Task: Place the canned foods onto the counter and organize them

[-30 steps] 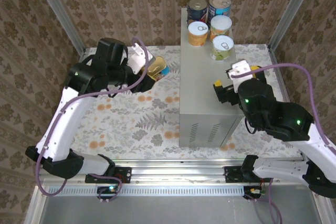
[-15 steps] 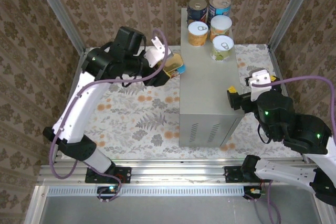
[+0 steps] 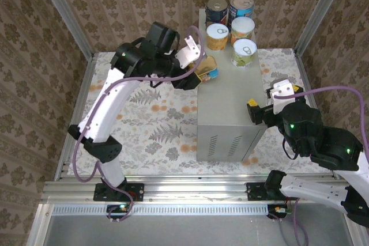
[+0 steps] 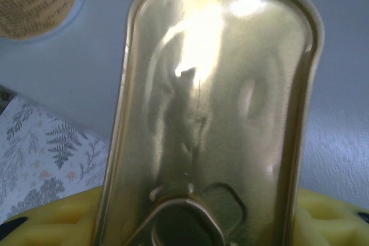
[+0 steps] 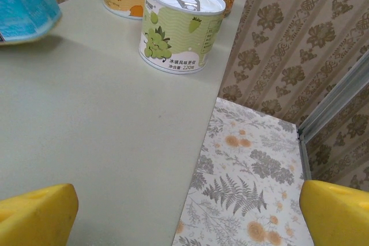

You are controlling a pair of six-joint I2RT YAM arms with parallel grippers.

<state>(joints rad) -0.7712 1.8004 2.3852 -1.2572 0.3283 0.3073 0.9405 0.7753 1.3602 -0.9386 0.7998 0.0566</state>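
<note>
Left tool pinching gold tin (tab end) — long axis out over counter, right tool spread.

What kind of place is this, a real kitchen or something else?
Probably a staged robot test cell, not a real kitchen: silvery aluminium frame rails edge it, patterned brown wallpaper panels wall it, and a tall light grey metal box stands in for a counter.

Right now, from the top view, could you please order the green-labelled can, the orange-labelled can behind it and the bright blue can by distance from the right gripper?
From the right gripper:
1. green-labelled can, on the counter, right edge.
2. orange-labelled can, just behind it.
3. bright blue can, far right corner.
</note>
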